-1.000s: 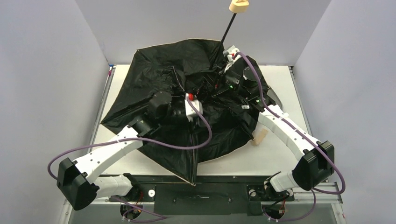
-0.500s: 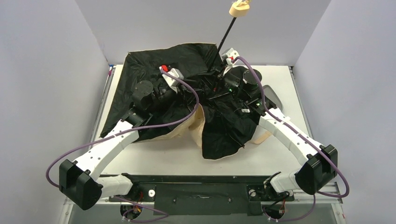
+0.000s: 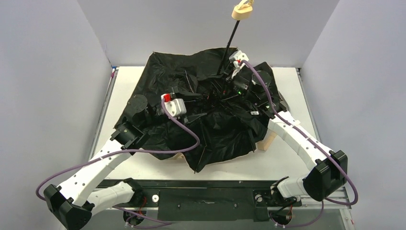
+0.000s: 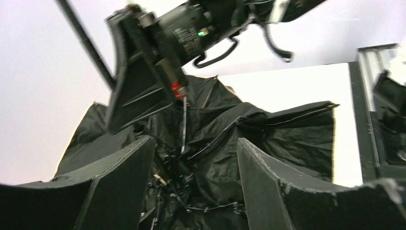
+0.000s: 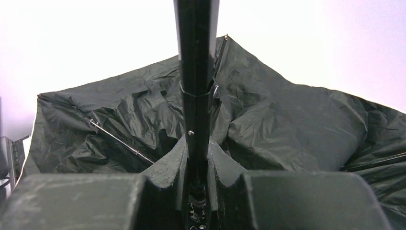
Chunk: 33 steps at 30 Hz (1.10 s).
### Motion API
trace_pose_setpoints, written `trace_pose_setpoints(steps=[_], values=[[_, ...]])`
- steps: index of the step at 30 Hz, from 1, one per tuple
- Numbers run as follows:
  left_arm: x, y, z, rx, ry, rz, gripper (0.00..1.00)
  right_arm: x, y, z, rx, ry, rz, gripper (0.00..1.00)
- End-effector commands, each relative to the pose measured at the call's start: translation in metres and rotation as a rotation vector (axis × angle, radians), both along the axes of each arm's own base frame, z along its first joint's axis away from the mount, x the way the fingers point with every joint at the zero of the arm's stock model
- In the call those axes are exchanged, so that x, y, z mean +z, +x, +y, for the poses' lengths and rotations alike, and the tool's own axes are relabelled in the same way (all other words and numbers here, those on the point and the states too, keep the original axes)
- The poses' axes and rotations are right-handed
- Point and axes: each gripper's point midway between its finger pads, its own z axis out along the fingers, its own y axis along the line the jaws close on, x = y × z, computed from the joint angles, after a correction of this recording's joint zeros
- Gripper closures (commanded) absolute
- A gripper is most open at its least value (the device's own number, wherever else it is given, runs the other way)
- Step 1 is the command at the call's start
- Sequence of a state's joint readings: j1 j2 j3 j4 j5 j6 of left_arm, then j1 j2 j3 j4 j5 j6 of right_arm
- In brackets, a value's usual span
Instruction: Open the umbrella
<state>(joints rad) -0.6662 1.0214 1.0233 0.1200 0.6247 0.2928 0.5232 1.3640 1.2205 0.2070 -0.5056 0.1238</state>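
Observation:
The umbrella (image 3: 225,129) lies upside down on the table, its wrinkled black underside facing up and ribs slack. Its thin black shaft (image 3: 232,38) rises at the back to the small tan handle (image 3: 242,9). My right gripper (image 3: 221,77) is shut on the shaft just above the hub; in the right wrist view the fingers (image 5: 197,143) clamp the shaft (image 5: 196,57). My left gripper (image 3: 196,106) hovers over the canopy left of the hub, open and empty. In the left wrist view its gap (image 4: 195,141) frames the tangled ribs (image 4: 184,124), and the right arm (image 4: 191,33) shows above.
The white table (image 3: 297,86) is boxed in by grey walls on three sides. A tan piece (image 3: 266,141) pokes from under the canopy's right edge. A black rail (image 3: 206,194) runs along the near edge between the arm bases.
The canopy, widely spread a second ago, has folded and bunched toward the table's centre. My left arm swung to the back left, then drew back toward the front. The right gripper kept hold of the shaft.

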Motion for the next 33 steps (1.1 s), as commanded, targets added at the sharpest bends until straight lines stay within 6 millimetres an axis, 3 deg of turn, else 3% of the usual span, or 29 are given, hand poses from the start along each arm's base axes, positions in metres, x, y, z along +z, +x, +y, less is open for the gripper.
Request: trace_pose_setpoints(steps=[1,4,8,16,22,30,33], values=[[0.008,0.044,0.015,0.213,-0.067,0.052,0.43,0.048,-0.013,0.001,0.045,0.103,-0.12,1.0],[0.007,0.066,0.013,0.273,-0.078,0.077,0.55,0.051,-0.021,0.006,0.068,0.116,-0.113,1.0],[0.002,0.083,0.005,0.296,-0.092,0.119,0.59,0.052,-0.029,0.01,0.085,0.12,-0.11,1.0],[-0.002,0.096,-0.009,0.279,-0.126,0.138,0.59,0.053,-0.045,0.015,0.118,0.131,-0.097,1.0],[-0.016,0.102,-0.022,0.27,-0.101,0.15,0.63,0.058,-0.054,0.02,0.144,0.162,-0.086,1.0],[-0.058,0.097,-0.01,0.286,-0.03,0.194,1.0,0.076,-0.059,0.017,0.148,0.201,-0.1,1.0],[-0.075,0.088,-0.004,0.284,0.008,0.211,1.0,0.087,-0.056,0.013,0.137,0.222,-0.113,1.0]])
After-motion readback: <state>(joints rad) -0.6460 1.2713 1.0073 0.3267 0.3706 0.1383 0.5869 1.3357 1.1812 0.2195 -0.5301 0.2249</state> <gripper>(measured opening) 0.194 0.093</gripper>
